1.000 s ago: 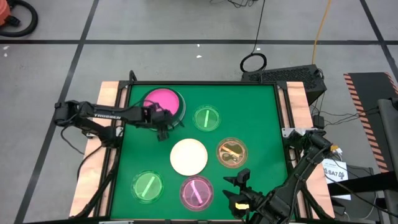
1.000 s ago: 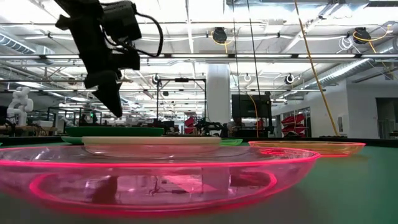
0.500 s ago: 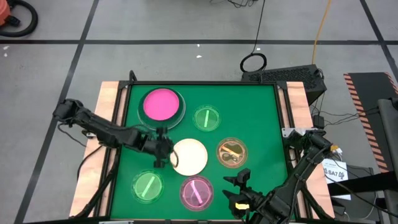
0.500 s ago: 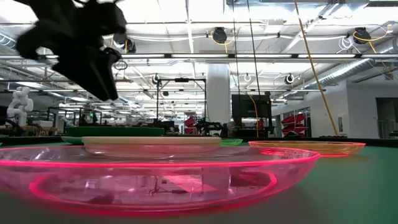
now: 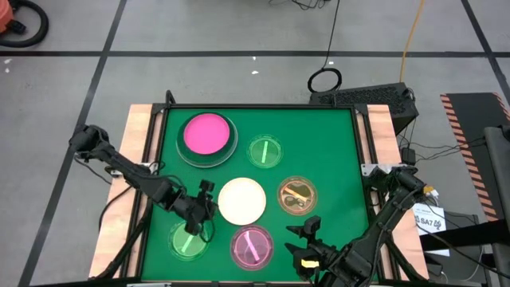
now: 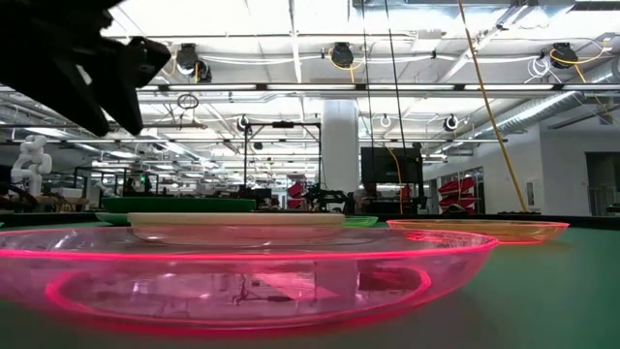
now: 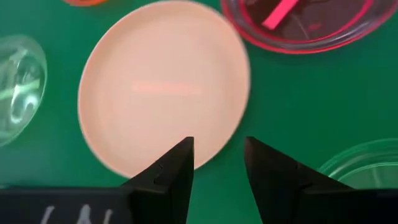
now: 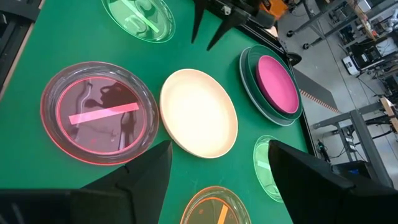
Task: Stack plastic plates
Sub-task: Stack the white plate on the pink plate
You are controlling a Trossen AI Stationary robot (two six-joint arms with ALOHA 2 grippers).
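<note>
A hot-pink plate [image 5: 207,133] lies on a dark-green plate [image 5: 228,151] at the far left. A white plate [image 5: 241,200] rests flat at the middle. Around it lie see-through plates: two green ones [image 5: 264,151] [image 5: 188,239], an amber one [image 5: 296,195] and a pink one [image 5: 252,245]. My left gripper [image 5: 209,211] [image 7: 217,152] is open. It hovers above the table at the white plate's left edge [image 7: 155,168] and touches nothing. My right gripper [image 5: 307,239] [image 8: 217,171] is open and waits at the near right.
Bare green mat [image 5: 327,143] stretches along the table's right side and far right corner. Wooden side rails [image 5: 137,127] border the mat. In the low view the pink see-through plate [image 6: 242,281] fills the foreground, with the white plate [image 6: 237,221] behind it.
My left gripper has moved from beside the hot-pink stack toward the table's near edge, along the white plate's left side. It now hovers between the white plate and the near green see-through plate. The plates have stayed where they were.
</note>
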